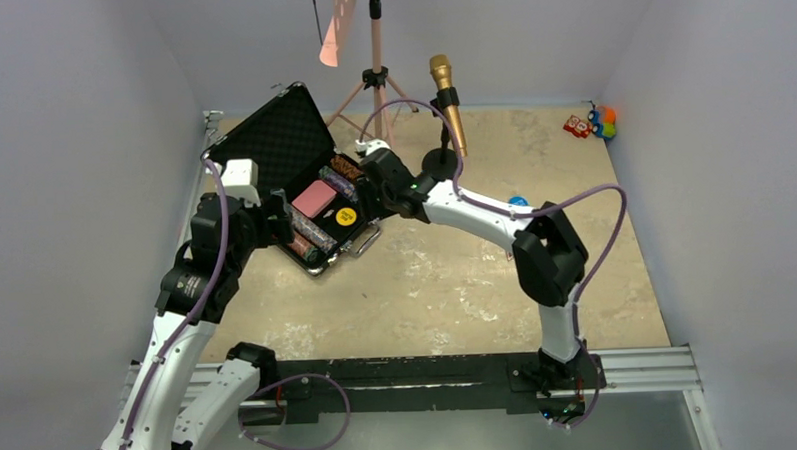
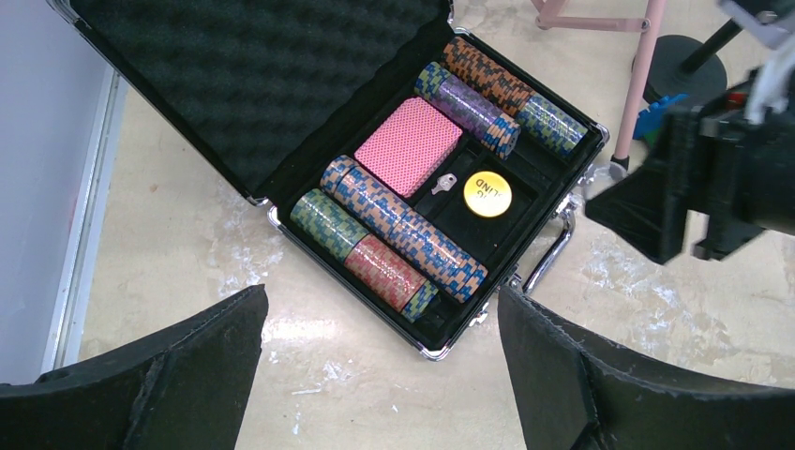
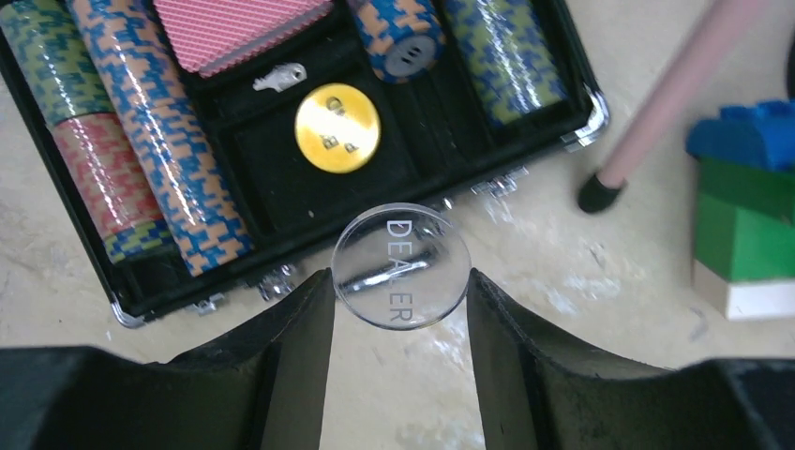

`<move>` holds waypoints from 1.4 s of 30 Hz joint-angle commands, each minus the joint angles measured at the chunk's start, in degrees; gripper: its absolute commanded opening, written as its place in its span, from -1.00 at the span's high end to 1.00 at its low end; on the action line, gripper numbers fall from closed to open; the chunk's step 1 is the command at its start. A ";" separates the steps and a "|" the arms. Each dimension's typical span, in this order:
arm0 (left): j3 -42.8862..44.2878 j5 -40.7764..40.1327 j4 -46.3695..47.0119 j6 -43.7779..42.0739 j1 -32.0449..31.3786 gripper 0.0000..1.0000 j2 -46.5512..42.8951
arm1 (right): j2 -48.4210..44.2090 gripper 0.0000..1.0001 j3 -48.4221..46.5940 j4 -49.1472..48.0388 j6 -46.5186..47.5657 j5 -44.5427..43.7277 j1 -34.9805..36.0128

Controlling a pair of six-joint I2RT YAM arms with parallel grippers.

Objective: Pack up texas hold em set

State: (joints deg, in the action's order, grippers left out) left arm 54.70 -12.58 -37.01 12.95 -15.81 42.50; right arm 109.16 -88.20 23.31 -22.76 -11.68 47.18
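Over the front rim of the open briefcase (image 2: 253, 84), a clear DEALER button (image 3: 401, 267) is held in the right gripper (image 3: 399, 286).
The disc is pinched across its edge between the two fingers, just short of the recess where the yellow button (image 3: 337, 127) lies. The chip stacks (image 2: 403, 230) and the pink card deck (image 2: 408, 145) are seated in the black tray. The left gripper (image 2: 380, 314) is spread wide and holds nothing, poised above the table (image 2: 309, 370) beside the case. The DEALER button is judged to be light, rigid and glossy, so it is likely to slip or swivel if squeezed off-centre. A hold across the full width of the rim, as shown, is thought best. The filled briefcase is probably heavy and is best taken by its handle (image 2: 553, 248).
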 commanded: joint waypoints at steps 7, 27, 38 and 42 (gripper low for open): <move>-0.11 0.54 1.88 1.02 0.26 -0.91 0.03 | 14.64 0.29 -18.51 -0.68 5.52 3.85 2.88; -0.12 0.54 1.95 0.94 0.26 -0.91 0.74 | 25.83 0.26 -26.79 3.10 6.90 6.27 3.53; -0.12 0.62 1.98 0.94 0.26 -0.91 1.05 | 27.83 0.13 -28.24 3.85 7.25 7.52 3.54; -0.09 0.71 1.95 0.94 0.26 -0.91 1.13 | 27.88 -0.09 -28.41 3.94 7.43 8.02 3.54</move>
State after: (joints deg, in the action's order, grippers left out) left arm 54.61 -12.19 -36.99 12.95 -15.81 43.64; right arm 136.27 -114.34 26.59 -16.38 -4.89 50.37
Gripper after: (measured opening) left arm 0.957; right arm 0.523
